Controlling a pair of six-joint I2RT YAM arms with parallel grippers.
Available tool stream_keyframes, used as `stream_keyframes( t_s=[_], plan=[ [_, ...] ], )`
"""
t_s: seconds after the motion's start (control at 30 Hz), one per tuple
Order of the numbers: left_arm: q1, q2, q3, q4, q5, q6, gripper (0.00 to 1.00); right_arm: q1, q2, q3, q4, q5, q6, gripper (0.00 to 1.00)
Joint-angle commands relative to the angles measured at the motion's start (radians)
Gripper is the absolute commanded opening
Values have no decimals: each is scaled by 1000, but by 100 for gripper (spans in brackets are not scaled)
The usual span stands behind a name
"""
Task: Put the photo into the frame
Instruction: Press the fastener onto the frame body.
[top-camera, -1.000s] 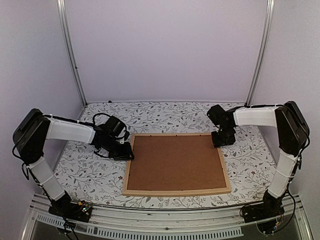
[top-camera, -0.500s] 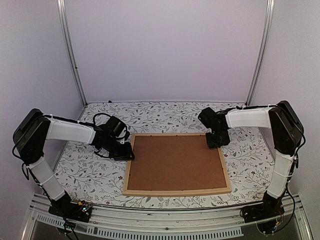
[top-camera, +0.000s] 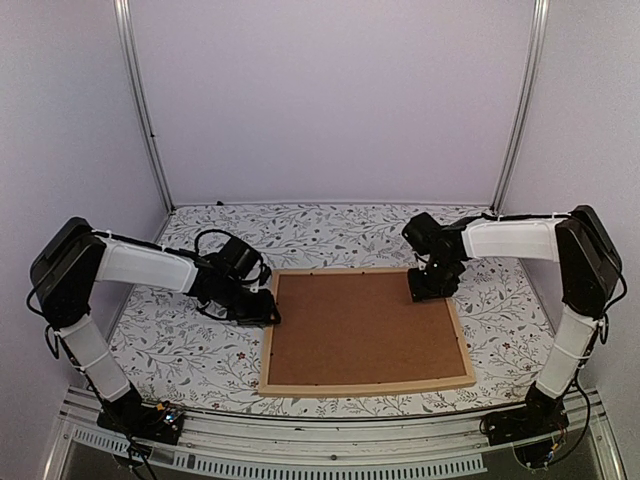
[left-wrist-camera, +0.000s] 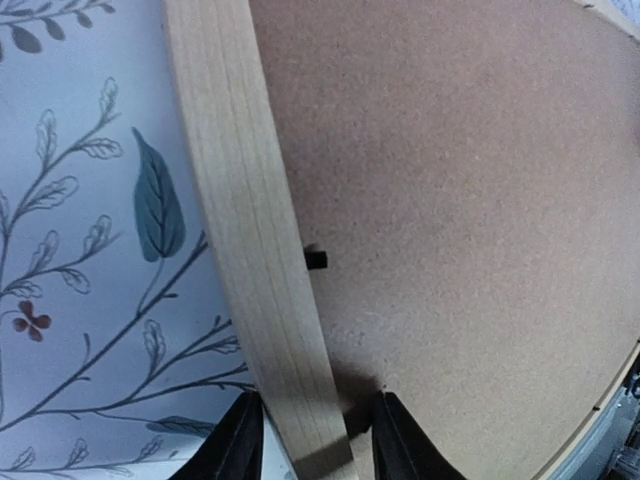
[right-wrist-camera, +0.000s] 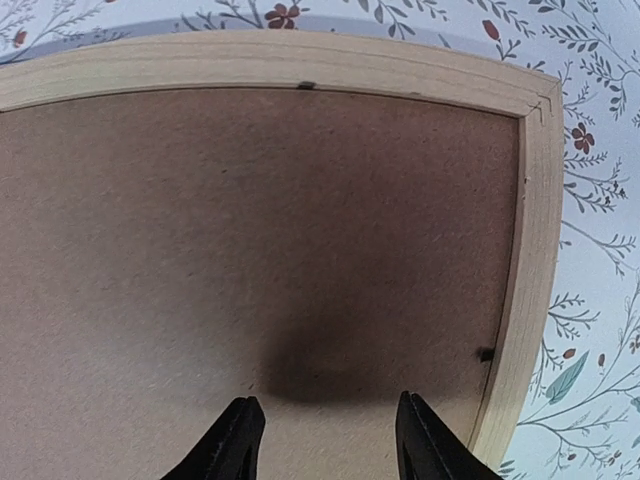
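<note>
**A:** Where is the frame?

**B:** The light wooden frame (top-camera: 365, 388) lies flat and back up on the leaf-printed tablecloth (top-camera: 190, 350). A brown backing board (top-camera: 365, 325) fills it.

**A:** And the left gripper?

**B:** The left gripper (top-camera: 262, 312) is low at the frame's left rail, near the rail's middle. In the left wrist view its fingers (left-wrist-camera: 235, 450) stand astride that rail, one on the cloth side and one on the board side.

**A:** Is it clamping the wood?

**B:** I cannot tell. The outer finger looks to be against the rail's edge. There is only shadow between the inner finger and the rail, so a squeeze is not certain.

**A:** Anything else along that rail?

**B:** A small black tab (left-wrist-camera: 315, 258) sits on the inner edge of the rail and sticks out over the board.

**A:** And the right gripper?

**B:** The right gripper (top-camera: 425, 290) is over the backing board, just inside the frame's far right corner. Its fingers (right-wrist-camera: 235, 445) are spread with nothing between them, and a dark shadow lies on the board beneath. I cannot tell whether the tips touch the board.

**A:** What shows at the corner itself?

**B:** The mitred joint, and another black tab (right-wrist-camera: 485, 354) on the inside of the right rail.
</note>
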Motion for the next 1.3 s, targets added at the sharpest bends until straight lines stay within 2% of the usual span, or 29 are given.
stream_keyframes(
  t_s=[0.0,0.37,0.6,0.77,0.97,1.27],
  plan=[
    [-35,27,-10,-14,52,-7,41,-26,-138,-40,-3,-124,-18,50],
    [-32,-21,1,-43,-18,-20,59,-46,-325,-186,-68,-134,10,51],
    [-34,-132,0,-167,-66,-14,73,-65,-363,-257,-58,-147,18,51],
    [-49,-256,-26,-288,-108,-39,75,-76,-368,-276,-42,-156,14,51],
    [-87,-324,-37,-387,-160,-87,74,-123,-365,-326,5,-204,2,51],
    [-153,-290,-26,-397,-188,-135,74,-177,-372,-405,102,-301,-39,51]
  ],
)
